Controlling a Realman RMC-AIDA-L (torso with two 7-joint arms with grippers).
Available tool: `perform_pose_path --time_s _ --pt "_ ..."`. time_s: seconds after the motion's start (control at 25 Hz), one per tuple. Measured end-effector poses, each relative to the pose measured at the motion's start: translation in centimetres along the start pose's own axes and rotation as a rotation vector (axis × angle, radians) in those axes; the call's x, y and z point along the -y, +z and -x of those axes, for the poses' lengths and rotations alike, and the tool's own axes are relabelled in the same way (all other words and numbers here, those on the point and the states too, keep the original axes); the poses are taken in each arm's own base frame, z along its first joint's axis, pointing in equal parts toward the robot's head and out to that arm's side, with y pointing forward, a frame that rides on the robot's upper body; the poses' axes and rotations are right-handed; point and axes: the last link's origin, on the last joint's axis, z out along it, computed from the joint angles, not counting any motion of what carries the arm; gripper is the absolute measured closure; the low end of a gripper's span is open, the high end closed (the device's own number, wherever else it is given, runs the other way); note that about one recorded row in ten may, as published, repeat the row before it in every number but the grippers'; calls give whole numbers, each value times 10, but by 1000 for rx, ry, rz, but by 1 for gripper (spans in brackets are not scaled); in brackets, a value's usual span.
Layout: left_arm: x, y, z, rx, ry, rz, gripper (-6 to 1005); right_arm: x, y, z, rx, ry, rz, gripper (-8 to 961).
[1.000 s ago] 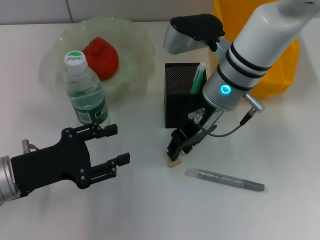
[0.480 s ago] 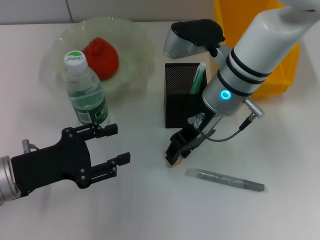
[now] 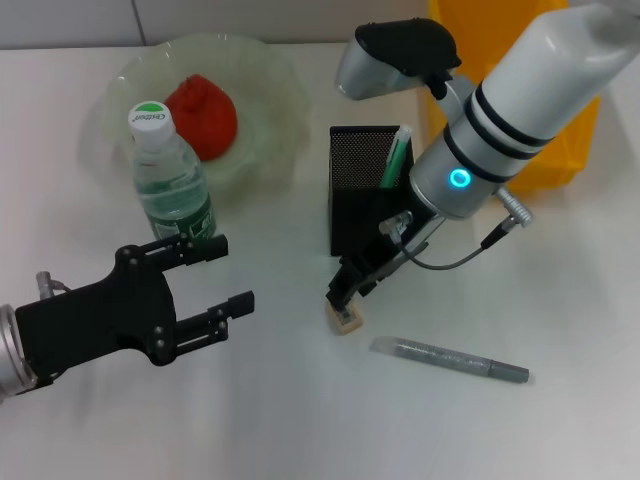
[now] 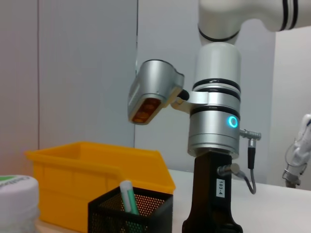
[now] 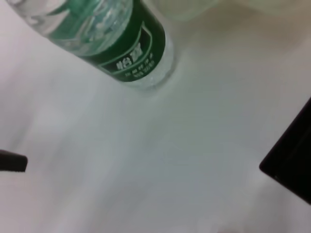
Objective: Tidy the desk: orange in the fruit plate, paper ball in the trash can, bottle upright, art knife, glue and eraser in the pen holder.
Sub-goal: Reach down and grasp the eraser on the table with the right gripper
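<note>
The small beige eraser [image 3: 346,318] lies on the table in front of the black mesh pen holder [image 3: 355,205]. My right gripper [image 3: 342,292] hangs just above it. A green and white glue stick [image 3: 396,155] stands in the holder. The grey art knife [image 3: 450,360] lies flat to the right of the eraser. An orange [image 3: 203,115] rests in the pale fruit plate [image 3: 280,75]. The bottle [image 3: 172,185] stands upright by the plate and also shows in the right wrist view [image 5: 126,43]. My left gripper [image 3: 225,275] hovers open below the bottle.
A yellow bin [image 3: 555,160] stands behind the right arm, next to the pen holder. The left wrist view shows that bin [image 4: 97,174], the holder [image 4: 131,211] and the right arm upright above them.
My right gripper has risen slightly off the eraser and shifted toward the pen holder. The eraser stays in place. The left gripper drifted a little left and up.
</note>
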Motion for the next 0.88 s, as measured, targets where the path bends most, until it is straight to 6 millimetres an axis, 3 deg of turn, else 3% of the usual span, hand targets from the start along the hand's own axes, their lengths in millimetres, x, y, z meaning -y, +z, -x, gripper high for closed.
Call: perform_pose_path --time_s 0.88 --pt "9 2 -8 -43 -5 -42 353 -8 -26 6 -2 -144 -70 551"
